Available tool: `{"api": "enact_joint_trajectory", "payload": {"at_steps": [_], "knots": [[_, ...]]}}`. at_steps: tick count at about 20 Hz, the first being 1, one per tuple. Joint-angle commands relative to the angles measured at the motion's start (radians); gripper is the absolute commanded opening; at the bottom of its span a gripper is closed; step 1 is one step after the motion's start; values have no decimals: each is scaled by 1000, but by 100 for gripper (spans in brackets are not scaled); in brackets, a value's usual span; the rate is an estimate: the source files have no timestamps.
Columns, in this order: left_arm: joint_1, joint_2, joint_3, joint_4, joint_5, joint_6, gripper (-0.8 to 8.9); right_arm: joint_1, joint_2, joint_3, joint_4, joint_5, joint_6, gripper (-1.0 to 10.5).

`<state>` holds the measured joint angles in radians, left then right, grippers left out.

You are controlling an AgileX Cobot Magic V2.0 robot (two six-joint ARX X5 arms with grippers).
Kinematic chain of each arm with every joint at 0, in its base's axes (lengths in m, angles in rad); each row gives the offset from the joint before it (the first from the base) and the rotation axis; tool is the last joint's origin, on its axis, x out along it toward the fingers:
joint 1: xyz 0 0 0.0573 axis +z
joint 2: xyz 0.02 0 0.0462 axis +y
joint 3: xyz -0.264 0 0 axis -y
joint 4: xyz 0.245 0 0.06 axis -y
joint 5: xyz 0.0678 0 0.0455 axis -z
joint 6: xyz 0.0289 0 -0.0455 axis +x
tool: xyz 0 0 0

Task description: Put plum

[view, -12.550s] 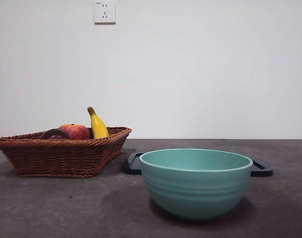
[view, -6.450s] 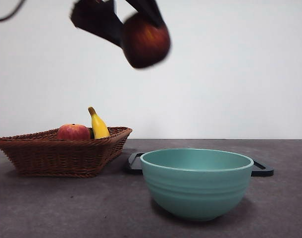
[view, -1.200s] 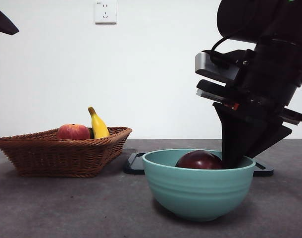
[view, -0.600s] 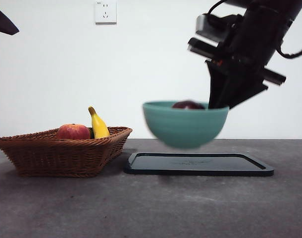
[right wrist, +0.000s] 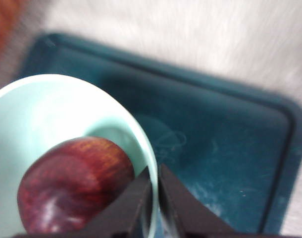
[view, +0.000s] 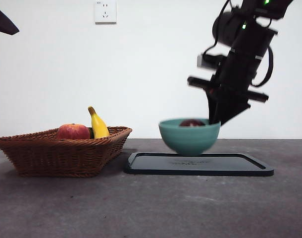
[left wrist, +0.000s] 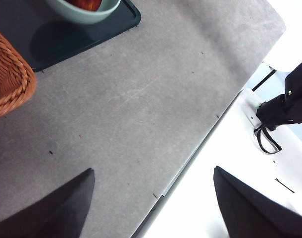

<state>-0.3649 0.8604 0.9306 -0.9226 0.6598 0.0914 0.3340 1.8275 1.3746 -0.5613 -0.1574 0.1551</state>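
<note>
**Bowl held by one thin rim grip above the tray**

White wall and a grey worktop (view: 156,203) framed the scene, with a black tray (view: 198,164) lying flat on the surface. Just over the tray hung a mint-green bowl (view: 189,137), its base close to the tray or only brushing it; which, the blur hid. Inside the bowl sat the plum (right wrist: 74,184), dark maroon and glossy, resting against the wall nearest the grip. The right pincer (right wrist: 154,206) was clamped on the bowl's rim, one jaw inside and one outside, pinching a narrow edge. The left pincer (left wrist: 153,206) hung with its jaws apart above bare worktop, well away from the tray.

The main risk, as it looked, was that single-edge hold: the bowl's weight with the fruit could make it pivot or slip from the jaws. A tilt would roll the plum out. Letting go before the base sat flat on the tray could rock the bowl. Beside the tray stood a wicker basket (view: 62,153) with other fruit, clear of the bowl.
</note>
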Motion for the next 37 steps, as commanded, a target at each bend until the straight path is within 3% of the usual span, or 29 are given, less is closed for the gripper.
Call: {"api": "enact_joint_trajectory", "payload": {"at_steps": [1,7,8,10,14,16,19,22,25,30,37], "knots": [[-4,4,8,10,6,13,374,4,46,26,26,-3,-9,14],[-4,4,8,2,6,13,374,4,75,26,28,-3,-8,15],[-4,4,8,2,6,13,373,4,75,26,21,-3,-5,31],[-4,4,8,2,6,13,374,4,75,26,14,-1,-5,196],[-4,4,8,2,6,13,374,1,39,28,5,22,-2,215],[-4,4,8,2,6,13,374,1,-58,28,6,61,-10,215],[-4,4,8,3,6,13,374,3,-259,28,-28,48,-10,214],[-4,4,8,3,6,13,374,11,-468,28,-156,-20,-26,214],[-4,4,8,4,6,13,374,23,-621,-1,-278,-22,-44,214],[-4,4,8,4,6,13,374,50,-854,-204,-285,-47,-44,214],[-4,4,8,20,6,13,373,85,-1099,-494,-284,-188,-43,214]]}}
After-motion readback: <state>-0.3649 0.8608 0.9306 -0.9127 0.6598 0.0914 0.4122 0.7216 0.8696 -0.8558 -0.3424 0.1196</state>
